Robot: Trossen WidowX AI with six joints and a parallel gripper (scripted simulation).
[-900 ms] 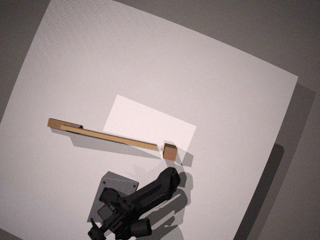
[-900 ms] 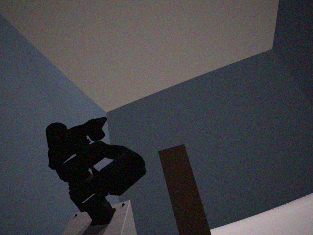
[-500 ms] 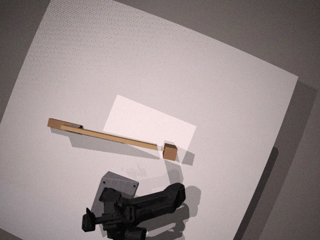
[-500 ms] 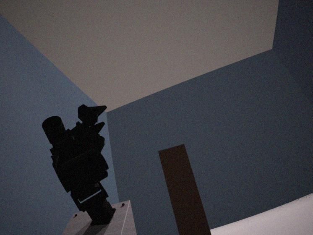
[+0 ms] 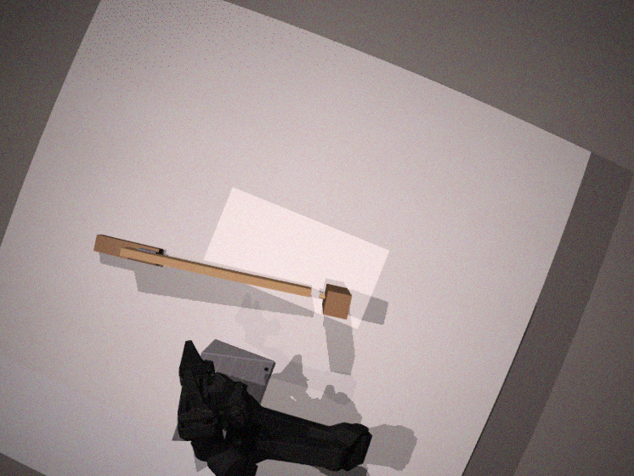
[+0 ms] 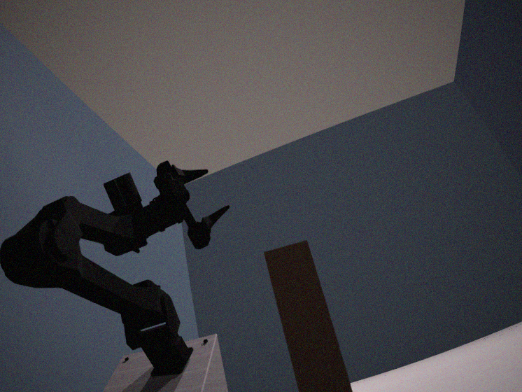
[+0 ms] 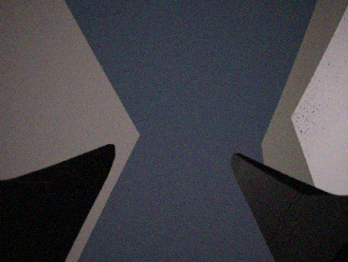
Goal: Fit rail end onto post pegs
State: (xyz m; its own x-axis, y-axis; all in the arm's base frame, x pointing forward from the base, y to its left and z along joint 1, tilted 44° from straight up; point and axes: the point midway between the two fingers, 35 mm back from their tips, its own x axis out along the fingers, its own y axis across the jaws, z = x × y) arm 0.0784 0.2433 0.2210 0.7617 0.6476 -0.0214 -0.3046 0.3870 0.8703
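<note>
The long wooden rail [image 5: 225, 272] lies with its far end at the bracket [image 5: 148, 250] on the low footboard block [image 5: 108, 245]. Its near end stops short of the post [image 5: 336, 302] [image 6: 307, 316], with a small gap between. A peg [image 5: 321, 294] shows in that gap; the second peg cannot be told apart. The rail's shadow narrows toward the near end, which sits low. My gripper [image 6: 218, 189] [image 7: 175, 154] is open and empty, raised in the air on the arm's side, well away from the rail. The wrist view shows only walls, ceiling and table part beyond the fingers.
The arm's grey base block [image 5: 240, 365] [image 6: 203, 358] stands on the white table [image 5: 435, 205], on the arm's side of the rail. The post rises upright near the base block. A bright light patch [image 5: 302, 240] lies behind the rail.
</note>
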